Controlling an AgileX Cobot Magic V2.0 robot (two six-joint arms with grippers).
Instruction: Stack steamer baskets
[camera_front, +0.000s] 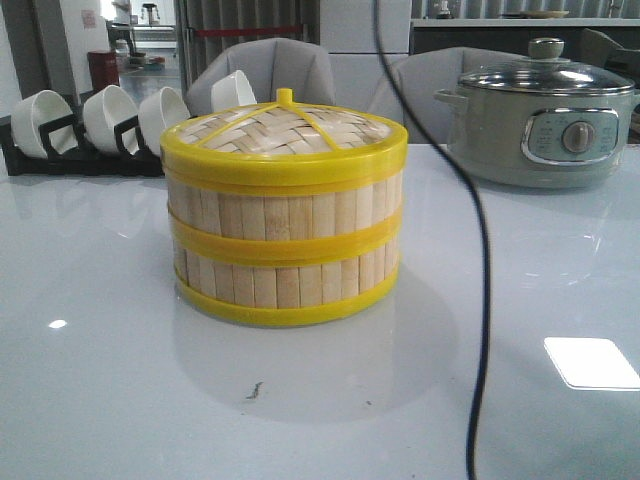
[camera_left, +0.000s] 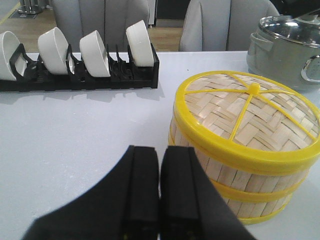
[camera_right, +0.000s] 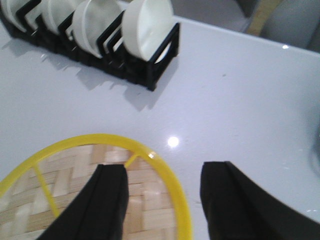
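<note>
Two steamer baskets (camera_front: 285, 250) stand stacked one on the other in the middle of the white table, with the domed woven lid (camera_front: 285, 135) on top. The stack also shows in the left wrist view (camera_left: 250, 175). My left gripper (camera_left: 160, 160) is shut and empty, well away from the stack. My right gripper (camera_right: 162, 172) is open and empty above the lid's rim (camera_right: 170, 180), one finger over the woven lid, the other over the table. Neither gripper shows in the front view.
A black rack with several white bowls (camera_front: 100, 125) stands at the back left. A grey-green electric pot with a glass lid (camera_front: 545, 120) stands at the back right. A black cable (camera_front: 480, 250) hangs in front of the camera. Grey chairs stand behind the table.
</note>
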